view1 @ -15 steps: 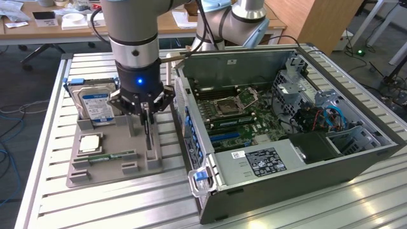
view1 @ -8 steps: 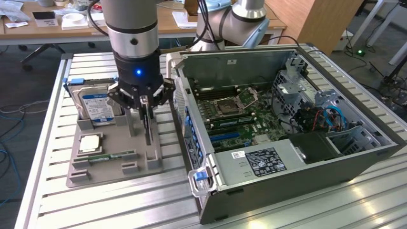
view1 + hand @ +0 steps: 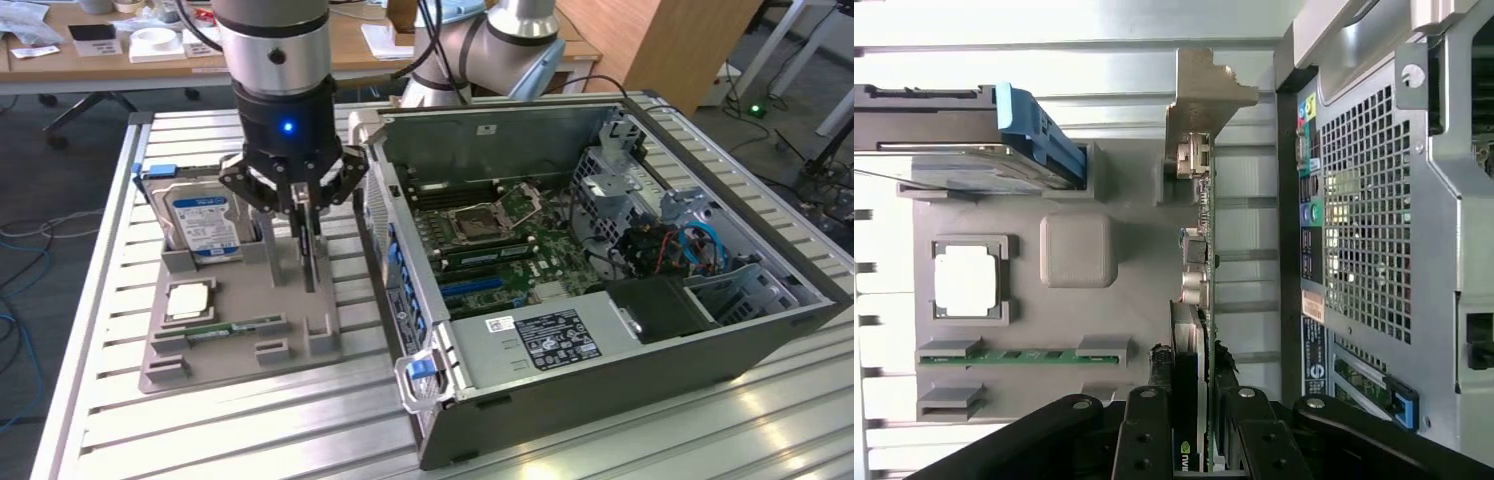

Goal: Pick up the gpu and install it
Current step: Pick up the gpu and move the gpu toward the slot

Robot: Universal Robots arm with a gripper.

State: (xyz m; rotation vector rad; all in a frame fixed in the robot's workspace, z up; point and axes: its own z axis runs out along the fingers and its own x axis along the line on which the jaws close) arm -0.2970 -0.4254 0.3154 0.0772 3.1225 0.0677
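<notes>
Clamping: tool [image 3: 306, 200] grasps gpu [image 3: 308, 255], on edge above tray [image 3: 214, 365] | tray: hard drive [image 3: 203, 222], processor [image 3: 190, 299], memory stick [image 3: 238, 328]

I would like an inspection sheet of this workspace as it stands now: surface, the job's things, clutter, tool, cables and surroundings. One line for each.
surface: slatted metal table, carrying a grey tray and an open computer case.
job's things: gpu hangs on edge above the tray, beside the case; not yet installed.
clutter: hard drive, processor chip and memory stick, all in the tray.
grippers: tool shut on the gpu's upper edge.
cables: blue cables inside the case; loose cables on the floor.
surroundings: desk with papers and a wooden panel behind the table.
</notes>
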